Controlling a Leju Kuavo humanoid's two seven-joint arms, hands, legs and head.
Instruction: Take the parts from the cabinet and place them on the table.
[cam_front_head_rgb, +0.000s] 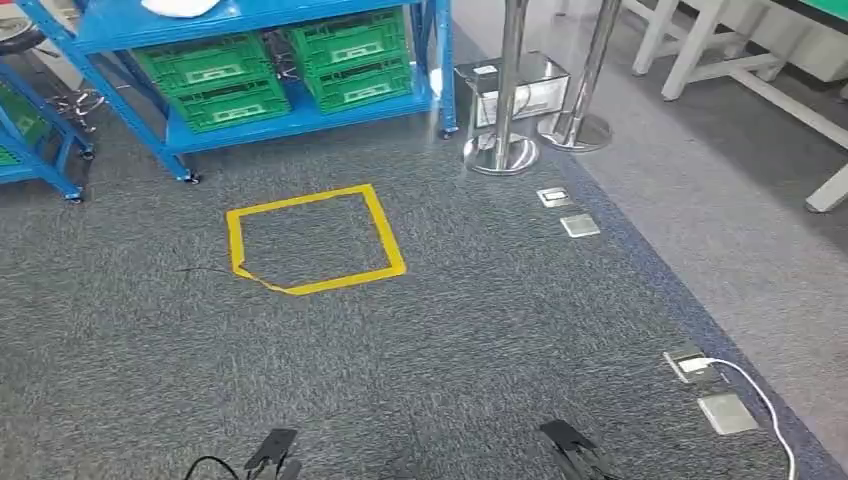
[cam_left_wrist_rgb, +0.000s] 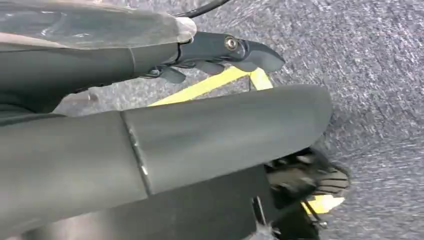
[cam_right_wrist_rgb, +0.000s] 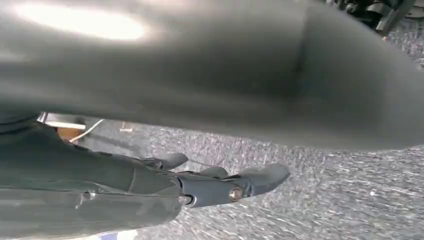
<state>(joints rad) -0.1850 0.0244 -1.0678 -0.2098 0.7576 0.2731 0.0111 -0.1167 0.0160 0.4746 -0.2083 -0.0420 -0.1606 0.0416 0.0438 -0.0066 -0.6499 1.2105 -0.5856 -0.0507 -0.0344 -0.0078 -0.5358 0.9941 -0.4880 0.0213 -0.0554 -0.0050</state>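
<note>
The blue metal shelving cabinet, stacked with green slatted plastic crates, stands ahead and to the left across the grey carpet, nearer the left hand. Both hands hang low and empty, fingers loosely apart, the right hand likewise; the yellow tape square lies between robot and cabinet.

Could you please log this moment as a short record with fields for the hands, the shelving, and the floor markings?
left hand: hanging over the carpet, fingers apart, holding nothing
right hand: hanging over the carpet, fingers apart, holding nothing
blue rack: ahead, lower shelf carrying green crates
yellow tape square: on the carpet in front of the rack
metal posts: right of the rack
white cable: plugged into a floor socket
</note>
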